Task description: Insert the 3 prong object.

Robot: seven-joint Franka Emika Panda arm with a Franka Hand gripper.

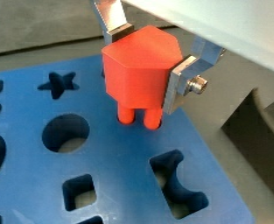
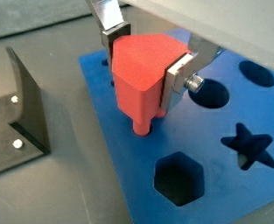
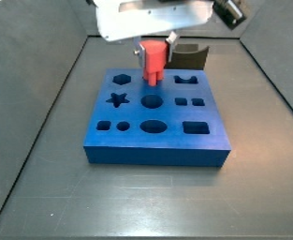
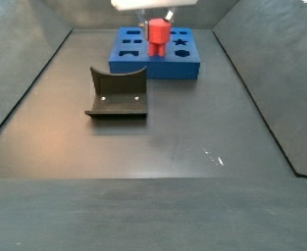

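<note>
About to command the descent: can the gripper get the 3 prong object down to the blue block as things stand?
Probably yes. The gripper holds the 3 prong object upright just above the blue block, and nothing shows between them.

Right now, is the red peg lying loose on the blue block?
No, the gripper holds the 3 prong object upright over the blue block.

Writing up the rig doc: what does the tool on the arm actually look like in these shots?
The tool, above the blue block, has two flat silver metal finger plates. One plate carries a silver bolt with a washer on its outer face. A white, boxy housing sits above the fingers in a side view. No cables or markings are visible; the pads are hidden.
</note>
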